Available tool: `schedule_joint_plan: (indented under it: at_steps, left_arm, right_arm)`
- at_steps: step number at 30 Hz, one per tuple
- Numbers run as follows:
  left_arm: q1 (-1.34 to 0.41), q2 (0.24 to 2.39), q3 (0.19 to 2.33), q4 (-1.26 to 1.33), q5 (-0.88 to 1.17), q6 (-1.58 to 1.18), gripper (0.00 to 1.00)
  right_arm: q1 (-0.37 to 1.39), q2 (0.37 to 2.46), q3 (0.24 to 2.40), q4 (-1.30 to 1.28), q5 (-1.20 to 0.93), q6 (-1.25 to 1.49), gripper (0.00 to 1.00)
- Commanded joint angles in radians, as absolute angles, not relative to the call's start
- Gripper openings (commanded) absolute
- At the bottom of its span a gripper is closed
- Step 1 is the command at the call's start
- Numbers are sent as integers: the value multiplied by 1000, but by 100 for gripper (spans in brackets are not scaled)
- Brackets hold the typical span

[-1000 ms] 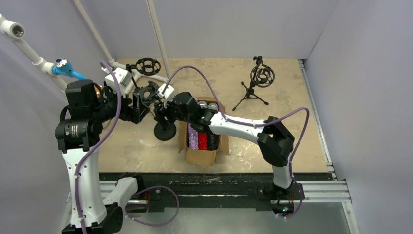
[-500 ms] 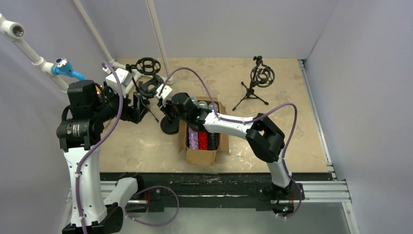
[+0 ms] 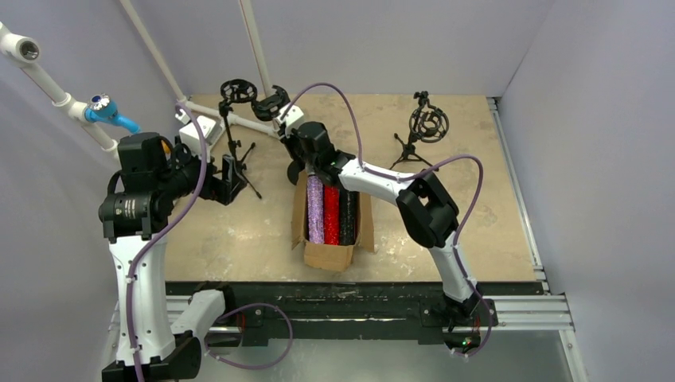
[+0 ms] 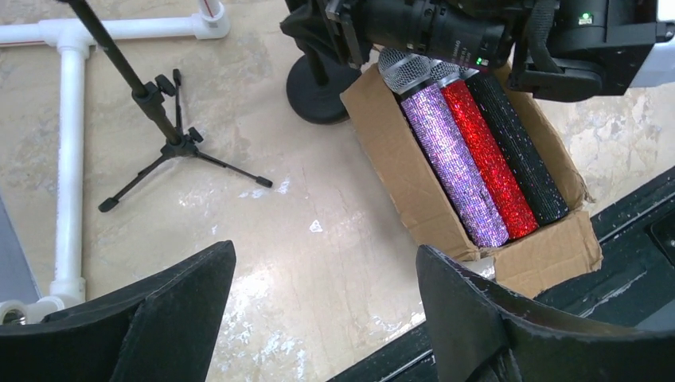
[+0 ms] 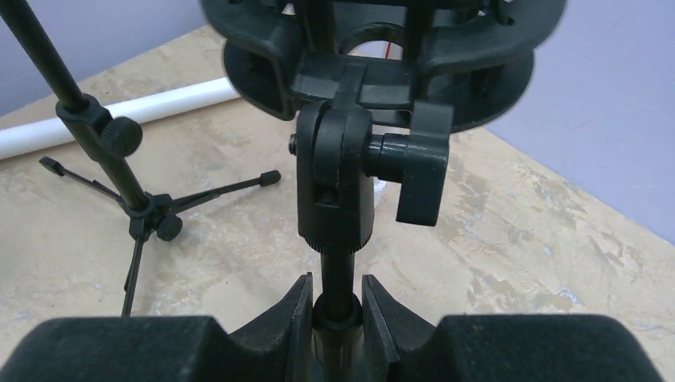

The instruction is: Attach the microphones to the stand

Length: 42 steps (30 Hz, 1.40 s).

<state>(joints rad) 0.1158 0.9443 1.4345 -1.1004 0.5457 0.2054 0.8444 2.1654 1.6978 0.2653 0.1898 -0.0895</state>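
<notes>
Right fingers (image 5: 296, 318) grip the stand (image 5: 336, 183) by its pole, under the mount; left fingers (image 4: 179, 302) gape empty. Seat its base flat at 11 o'clock of the box (image 4: 398, 191) before releasing.

We held our white-and-black left arm bent, its black two-finger left gripper (image 4: 325, 253) spread wide, empty. Our right arm stretched forward, right gripper (image 5: 334, 293) clamped around a thin black stand pole (image 5: 337, 269).

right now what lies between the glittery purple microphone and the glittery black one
The glittery red microphone, lying side by side with both, shown in the left wrist view.
</notes>
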Motion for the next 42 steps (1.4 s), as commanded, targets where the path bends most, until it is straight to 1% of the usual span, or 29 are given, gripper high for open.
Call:
schedule_joint_plan:
  at_steps: [1, 2, 5, 10, 12, 15, 17, 19, 21, 24, 27, 31, 35, 39, 42]
  left_arm:
    - [122, 956, 1392, -1101, 619, 242, 85]
    - [123, 962, 1375, -1100, 638, 241, 86]
    - [120, 974, 1313, -1077, 689, 229, 90]
    - [120, 987, 1257, -1022, 629, 241, 90]
    - [119, 985, 1252, -1009, 621, 239, 90]
    - [109, 985, 1237, -991, 662, 216, 90]
    - [57, 995, 1224, -979, 652, 207, 90]
    - [-37, 1007, 1202, -958, 601, 201, 90]
    - [-110, 1023, 1175, -918, 573, 182, 90]
    - [-164, 1097, 1162, -876, 569, 145, 90]
    - [-205, 1183, 1159, -843, 557, 118, 88]
    - [-269, 1256, 1143, -809, 534, 110, 86]
    - [-309, 1305, 1112, -774, 549, 91, 84]
    - [-333, 1348, 1079, -757, 602, 39, 82]
    - [-349, 1358, 1053, -740, 590, 29, 78]
  right_arm:
    - [845, 2153, 1756, 333, 249, -60, 25]
    - [845, 2148, 1739, 337, 251, -46, 28]
    - [845, 2113, 1665, 380, 251, -11, 43]
    - [845, 2045, 1573, 414, 240, 23, 56]
    - [845, 2012, 1534, 423, 238, 45, 65]
    - [845, 1969, 1518, 399, 267, 52, 77]
    - [845, 1939, 1525, 355, 299, 56, 83]
    - [845, 1900, 1541, 282, 336, 67, 86]
    - [844, 1859, 1552, 200, 368, 96, 87]
    - [844, 1791, 1510, 126, 396, 132, 90]
    - [842, 1724, 1465, 10, 448, 199, 90]
    - [842, 1575, 1293, -122, 489, 337, 84]
    - [841, 1418, 1114, -181, 457, 464, 77]
    - [842, 1345, 998, -198, 376, 555, 71]
    - [842, 1329, 957, -188, 348, 571, 67]
